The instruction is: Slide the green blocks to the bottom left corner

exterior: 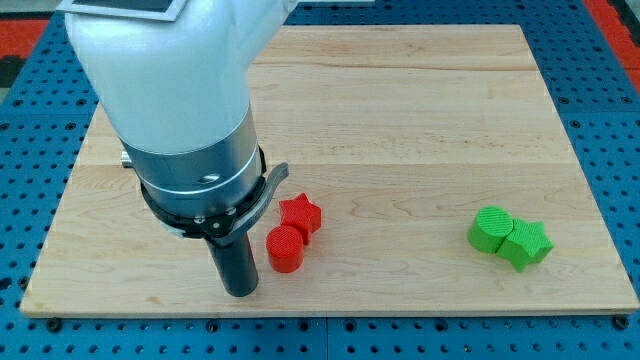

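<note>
2 green blocks (510, 237), 2 red blocks (293, 232)

- A pale wooden board (420, 120) with lengthwise grain and faint plank seams fills most of the view.
- Beneath it lies a blue perforated base (610, 110), studded with regular holes.
- Lighting is even and soft.

The board (400, 110) is pale, smooth, matt wood with visible grain, the red (286, 249) and green (489, 229) blocks look like matt ridged plastic, and the arm's white shell (170, 70) is glossy above a metallic grey collar (195, 165).
</note>
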You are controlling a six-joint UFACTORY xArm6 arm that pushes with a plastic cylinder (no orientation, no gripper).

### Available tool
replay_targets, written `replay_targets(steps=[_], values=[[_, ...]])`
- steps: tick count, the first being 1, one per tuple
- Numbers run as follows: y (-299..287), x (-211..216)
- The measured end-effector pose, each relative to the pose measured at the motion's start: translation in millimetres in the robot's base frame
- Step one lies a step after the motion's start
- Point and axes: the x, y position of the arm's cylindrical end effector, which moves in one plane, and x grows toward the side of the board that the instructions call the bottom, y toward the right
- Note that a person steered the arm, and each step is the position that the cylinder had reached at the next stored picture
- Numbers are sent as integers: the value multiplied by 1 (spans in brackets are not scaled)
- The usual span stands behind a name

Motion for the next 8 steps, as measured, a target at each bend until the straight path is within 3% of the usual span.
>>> replay_targets(steps=[4, 6, 7, 8], values=[[23, 1], [146, 21], [168, -15], [204, -6]])
